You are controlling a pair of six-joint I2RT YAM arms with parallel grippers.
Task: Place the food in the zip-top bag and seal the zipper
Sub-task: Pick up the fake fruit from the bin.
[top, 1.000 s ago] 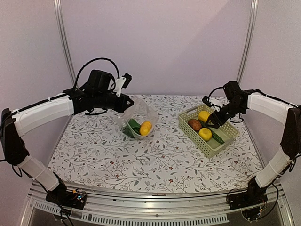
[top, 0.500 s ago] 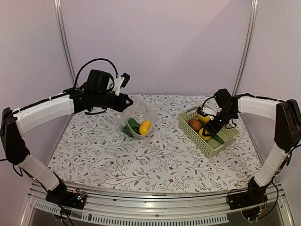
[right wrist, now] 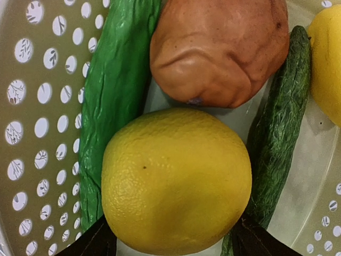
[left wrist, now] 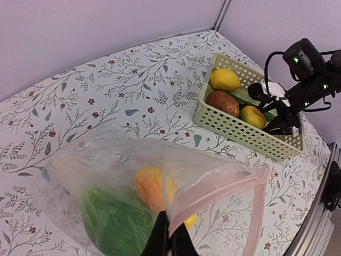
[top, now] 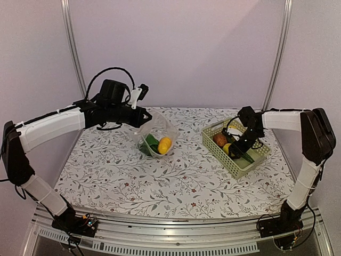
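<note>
My left gripper (top: 145, 116) is shut on the pale pink zipper (left wrist: 224, 189) and holds the mouth of the clear zip-top bag (top: 154, 133) up and open. The bag holds a leafy green vegetable (left wrist: 114, 221) and an orange piece (left wrist: 149, 186) in front of a yellow fruit. My right gripper (top: 234, 150) is down in the pale green basket (top: 234, 165), open, one finger (right wrist: 96, 240) on each side of a yellow round fruit (right wrist: 176, 181). A reddish-brown round one (right wrist: 218, 50), a dark green cucumber (right wrist: 277, 138) and a second yellow fruit (right wrist: 327, 58) lie beside it.
A brighter green vegetable (right wrist: 117, 90) lies along the basket's perforated wall. The basket stands at the right of the flowered tablecloth (top: 176, 181), the bag at the back centre. Metal posts stand at both back corners.
My right gripper has moved down into the basket, over the near yellow fruit. The left gripper has kept holding the bag with only a slight shift.
</note>
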